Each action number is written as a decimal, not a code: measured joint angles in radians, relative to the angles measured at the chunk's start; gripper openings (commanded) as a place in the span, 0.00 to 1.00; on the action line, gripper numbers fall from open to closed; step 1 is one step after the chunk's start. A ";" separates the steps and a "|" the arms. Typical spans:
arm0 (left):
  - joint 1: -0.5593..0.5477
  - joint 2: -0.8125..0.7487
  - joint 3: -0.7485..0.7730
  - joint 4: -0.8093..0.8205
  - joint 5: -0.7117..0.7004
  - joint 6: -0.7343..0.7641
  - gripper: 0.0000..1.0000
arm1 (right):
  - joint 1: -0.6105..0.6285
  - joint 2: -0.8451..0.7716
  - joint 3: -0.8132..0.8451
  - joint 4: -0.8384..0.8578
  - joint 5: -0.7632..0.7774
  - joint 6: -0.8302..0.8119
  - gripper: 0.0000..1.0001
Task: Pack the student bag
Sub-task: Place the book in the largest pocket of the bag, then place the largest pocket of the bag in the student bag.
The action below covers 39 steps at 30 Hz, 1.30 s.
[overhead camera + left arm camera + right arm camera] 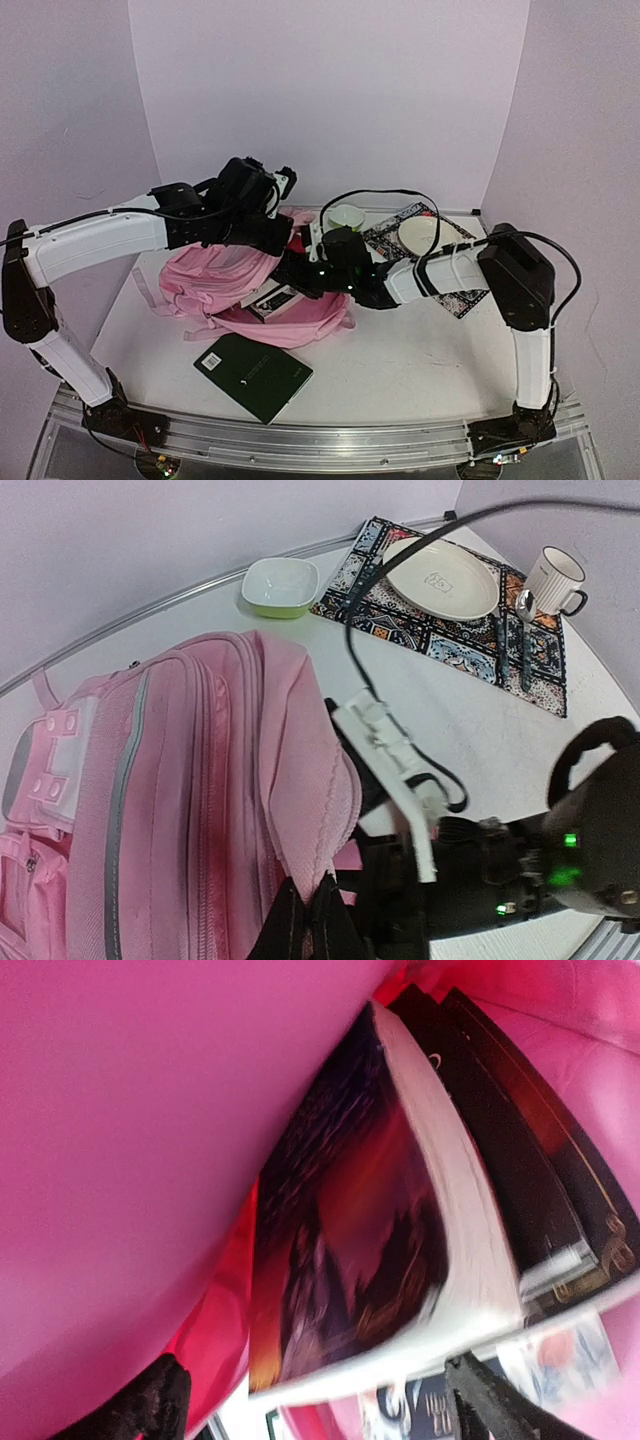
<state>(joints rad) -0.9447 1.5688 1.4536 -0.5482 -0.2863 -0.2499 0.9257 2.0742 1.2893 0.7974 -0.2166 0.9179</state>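
Over the mouth of the large soft pink fabric student bag [215, 275], which is lying slumped on the white worktop [400, 370], the upper lip of cloth is being pinched and lifted by the left claw [308, 920], its jaws clenched on the pink fabric. Inside the bag's opening, the right claw [315, 1380] is being shown with its black fingers [150, 1405] spread wide. One finger is standing clear of the thick dark-covered paperback book [350, 1230] with white page edges, so this claw is being read as released rather than grasping. That book is leaning against the bag's pink lining, just beside two thin dark notebooks [520, 1190] also inside the bag.

The step in hand is being judged as the seating of the paperback. For it to be done well, the lip is best being held high and taut, so that the mouth is not collapsing onto the right wrist. The book is best being nudged flat against the notebooks. The right claw is then best being drawn out straight along its line of entry, so that no strap or zip is being snagged. Near the bag's front edge, a flat dark green rectangular book [252, 375] is lying on the worktop, apparently waiting to be packed.
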 measured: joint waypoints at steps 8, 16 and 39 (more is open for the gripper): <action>0.024 -0.005 -0.107 0.091 0.073 -0.057 0.12 | -0.001 -0.252 -0.211 -0.131 0.045 -0.138 0.98; 0.038 0.011 -0.174 0.122 0.116 -0.108 0.68 | 0.000 -0.458 -0.322 -0.362 0.110 -0.302 0.98; 0.045 -0.353 -0.688 0.038 0.265 -0.506 0.88 | 0.078 -0.663 -0.441 -0.580 0.153 -0.487 0.98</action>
<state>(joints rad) -0.8993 1.2153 0.7655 -0.5107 -0.0216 -0.7563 1.0040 1.4109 0.8478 0.2174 -0.0635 0.4306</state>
